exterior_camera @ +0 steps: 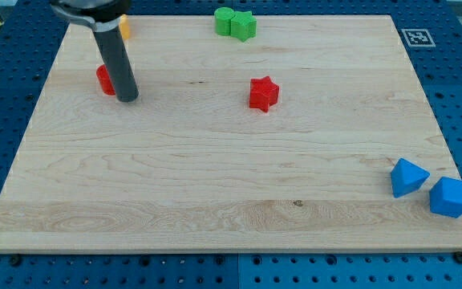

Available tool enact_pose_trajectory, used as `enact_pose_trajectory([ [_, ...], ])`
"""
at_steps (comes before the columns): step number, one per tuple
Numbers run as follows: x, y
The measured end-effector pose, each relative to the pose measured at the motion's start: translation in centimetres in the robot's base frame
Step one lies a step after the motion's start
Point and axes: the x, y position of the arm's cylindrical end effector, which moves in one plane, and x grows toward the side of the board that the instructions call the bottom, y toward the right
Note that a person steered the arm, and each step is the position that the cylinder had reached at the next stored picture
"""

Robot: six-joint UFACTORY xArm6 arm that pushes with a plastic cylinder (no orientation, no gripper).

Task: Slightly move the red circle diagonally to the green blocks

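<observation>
Nearest the view's bottom, at the right corner of the wooden desk (215, 185), sit two blue blocks, touching or very nearly so: one with a pointed, triangular look (408, 177) and, just to its right, a chunkier blue block (451, 197) whose exact shape is hard to make out. Farther up, near the middle of the board, one red star (264, 93) stands alone, well apart from everything else. At the view's left, somewhat higher, is the red circle (104, 79), only partly seen, since the dark rod crosses in front of its right side. My tip (127, 99) rests on the desk just beside that red circle, at its lower right, close enough that I cannot tell whether they touch. No jaws belong to this arm, so nothing can be said about them being apart or together; it ends simply in the rod. Behind the rod's upper part, near the far left edge, a sliver of one orange-yellow block (124, 29) peeks out, its shape hidden. Farthest away, along the view's top edge and a little right of centre, two green blocks press against each other: a rounded green block (224, 20) on the left and a green star (244, 26) on the right. That makes two blue, two red, two green and one orange-yellow, seven blocks in all. The red circle lies well to the left of and below the green pair.
</observation>
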Motion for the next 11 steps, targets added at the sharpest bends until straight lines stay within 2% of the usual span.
enact_pose_trajectory([
  [3,0.1,-4.4],
  [7,-5.1,-4.3],
  [8,-2.6,-3.4],
  [9,-2.1,-2.7],
  [11,-5.3,-2.6],
])
